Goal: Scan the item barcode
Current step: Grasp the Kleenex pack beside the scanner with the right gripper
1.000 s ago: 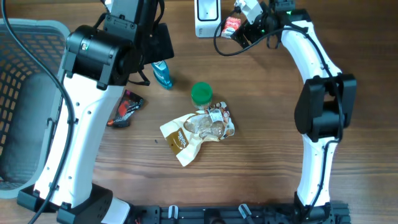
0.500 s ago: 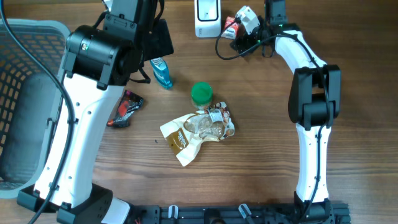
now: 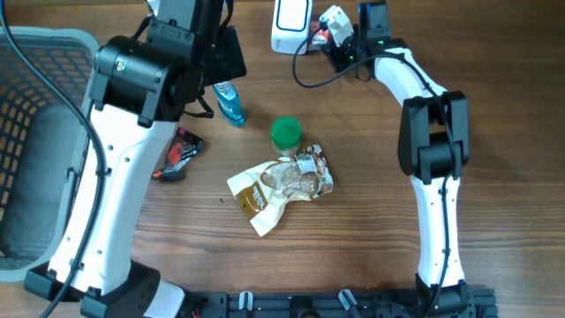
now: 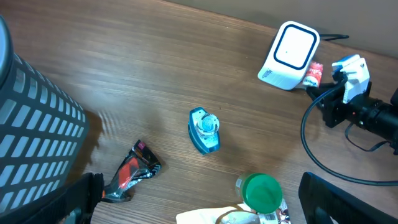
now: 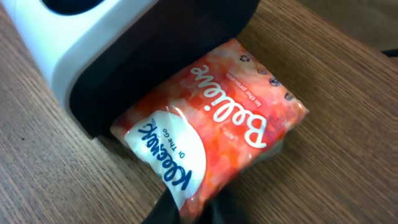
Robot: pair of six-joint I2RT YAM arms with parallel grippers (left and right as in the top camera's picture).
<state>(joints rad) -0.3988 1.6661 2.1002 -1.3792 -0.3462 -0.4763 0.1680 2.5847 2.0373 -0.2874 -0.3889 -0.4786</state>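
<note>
Over the last second the right gripper (image 3: 325, 37) had swung a little leftward along the far edge of the table, coming down onto the Kleenex tissue pack (image 3: 320, 32). The white barcode scanner (image 3: 290, 15) had shifted left and turned slightly, and it now touched the pack. The right fingers, wide apart a second earlier, had come together. The left arm and the loose goods had not moved. The right wrist view showed what the overhead could not. The two dark fingertips (image 5: 163, 214) were pinched on the near edge of the orange pack. The pack stretched away from them, printed face up, with its far end pressed against the dark underside of the scanner. We read "Believe" and "On The Go" on it, but we saw no barcode. The left wrist view showed the left gripper (image 4: 199, 186) with its fingers spread wide and nothing between them. A blue bottle (image 4: 204, 129) stood just ahead of the gap. A green lid (image 4: 261, 190) sat nearer the right-hand finger, and a dark red sachet (image 4: 130, 177) lay by the left-hand finger. A grey basket (image 4: 37, 143) stood beyond the sachet. Only the overhead showed in full the crumpled wrappers (image 3: 282, 187) touching the green lid.
</note>
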